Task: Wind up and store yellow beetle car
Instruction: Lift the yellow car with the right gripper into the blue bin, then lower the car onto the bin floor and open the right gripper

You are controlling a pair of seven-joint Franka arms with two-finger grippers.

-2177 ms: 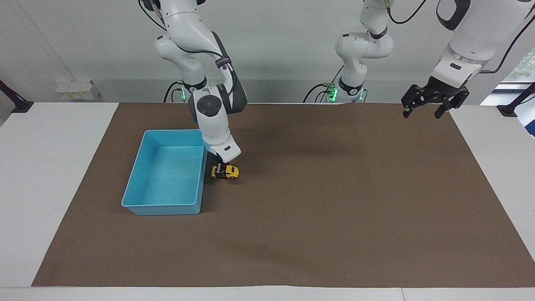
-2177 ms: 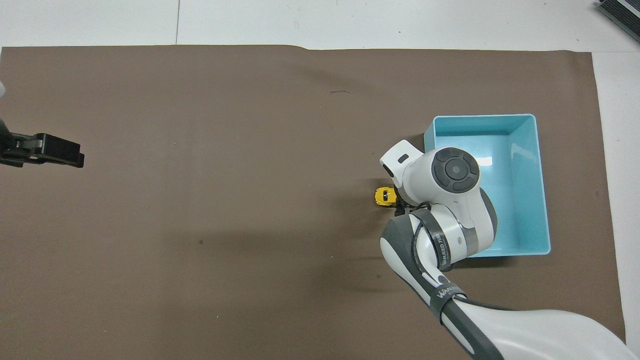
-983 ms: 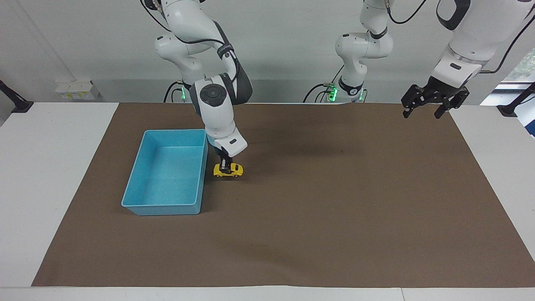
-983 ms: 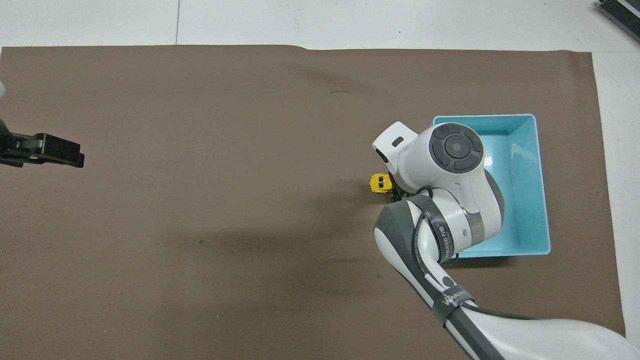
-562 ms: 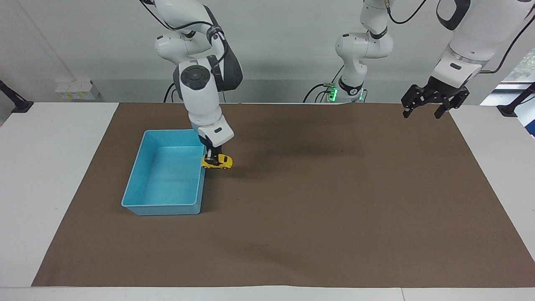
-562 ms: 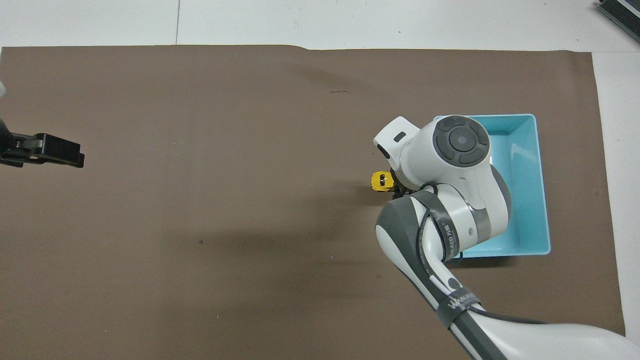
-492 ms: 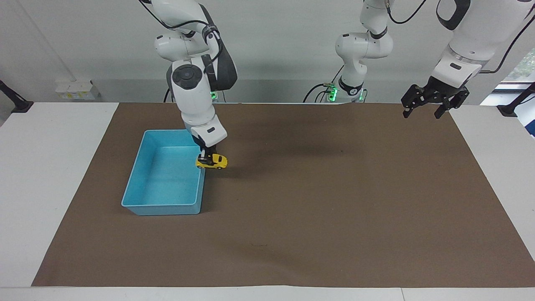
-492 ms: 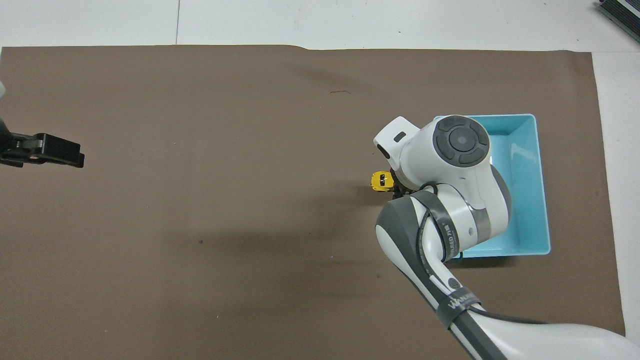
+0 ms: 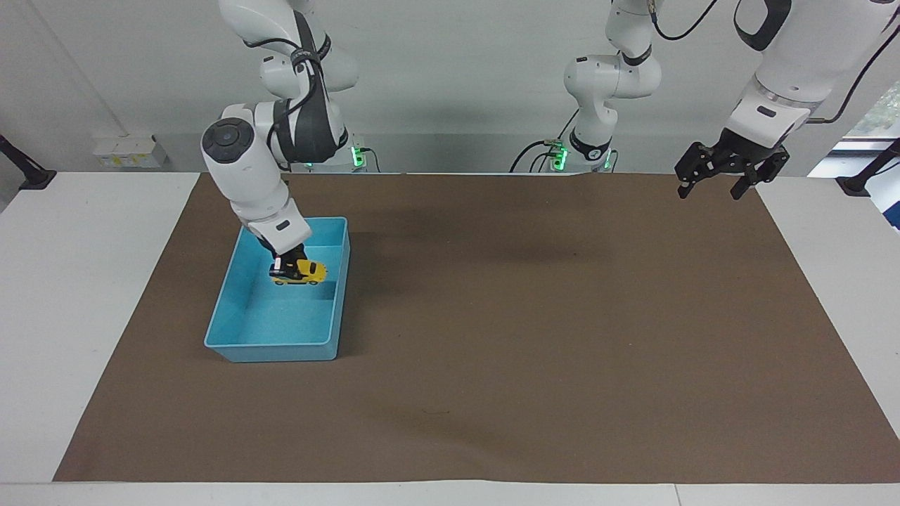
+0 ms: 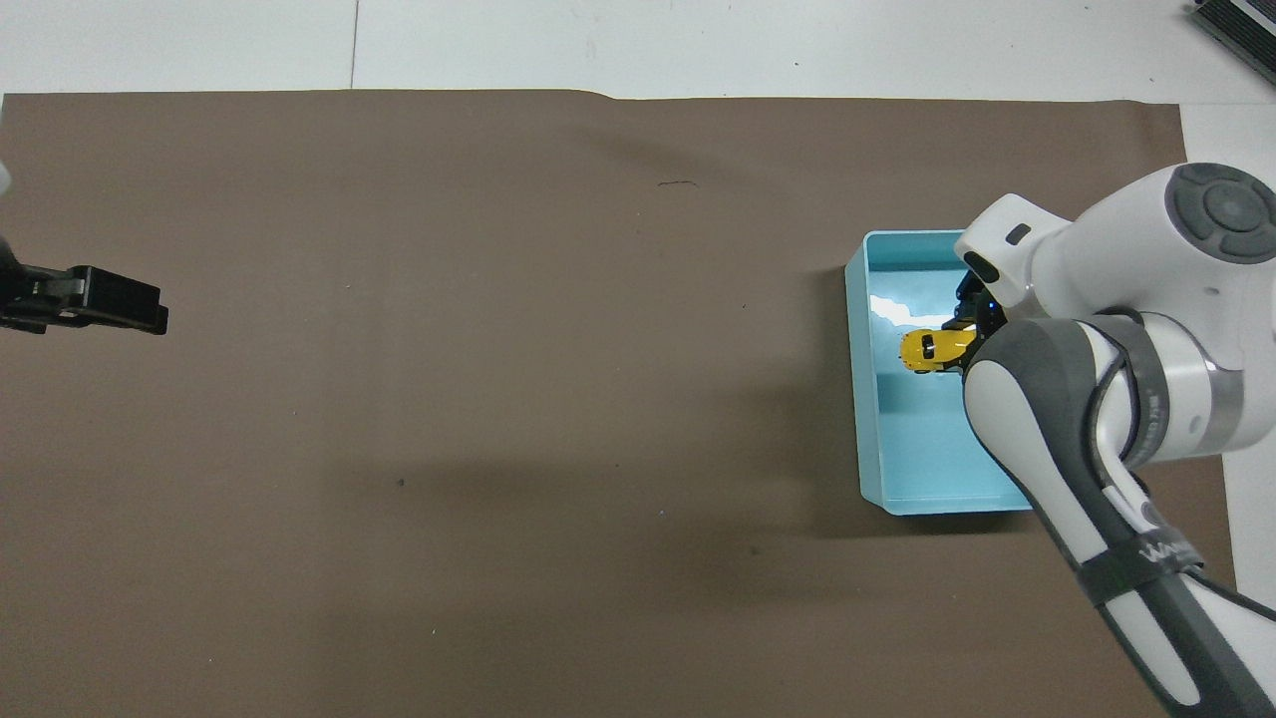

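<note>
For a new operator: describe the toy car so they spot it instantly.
Find the blue bin on the brown mat, toward the right arm's end of the table. Above its inside, the right end effector holds the yellow beetle car: tiny, rounded, the only bright yellow thing there.

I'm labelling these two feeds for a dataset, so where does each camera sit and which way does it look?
Facing view: high across the table, looking at the robots; both arms show, the right gripper holding the yellow beetle car over the blue bin, the left gripper waiting over the brown mat.
Overhead view: above the robots' end, looking steeply down; the right arm's forearm and the left gripper show.
Shared: car, bin, mat, half a turn apart.
</note>
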